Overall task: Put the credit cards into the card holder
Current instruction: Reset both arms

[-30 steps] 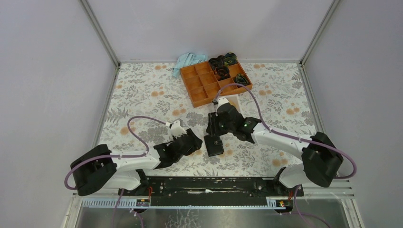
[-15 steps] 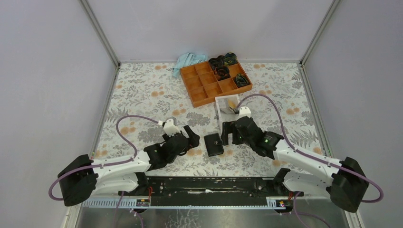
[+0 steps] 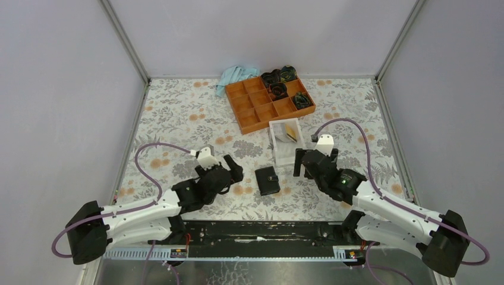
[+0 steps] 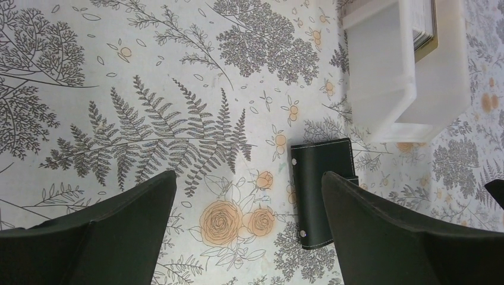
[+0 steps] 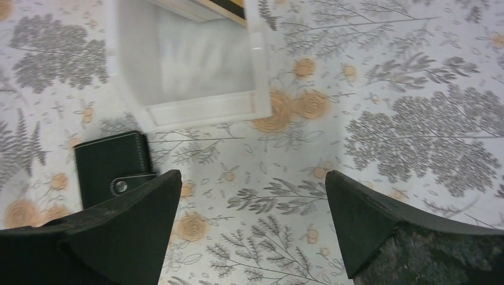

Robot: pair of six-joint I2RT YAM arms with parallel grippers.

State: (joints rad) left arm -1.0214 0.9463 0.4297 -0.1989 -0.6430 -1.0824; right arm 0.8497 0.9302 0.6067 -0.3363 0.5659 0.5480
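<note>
The card holder (image 3: pixel 267 180) is a small black wallet lying shut and flat on the floral table between the two arms. It also shows in the left wrist view (image 4: pixel 321 190) and, with its snap tab, in the right wrist view (image 5: pixel 110 166). Yellow-orange credit cards (image 3: pixel 290 133) stand in a white box (image 3: pixel 279 149) just behind it, and their edge shows from both wrists (image 4: pixel 427 29) (image 5: pixel 229 7). My left gripper (image 3: pixel 233 169) (image 4: pixel 248 178) hangs open and empty left of the wallet. My right gripper (image 3: pixel 313 161) (image 5: pixel 253 175) hangs open and empty to its right, near the box.
An orange compartment tray (image 3: pixel 249 110) sits behind the white box, with dark coiled items (image 3: pixel 279 77) in its far cells. A light-blue cloth (image 3: pixel 235 75) lies at the back wall. Grey walls close in the table on three sides.
Both grippers have opened wide and drawn away from the wallet, the left one leftward and the right one rightward. The wallet stays where it lay.
</note>
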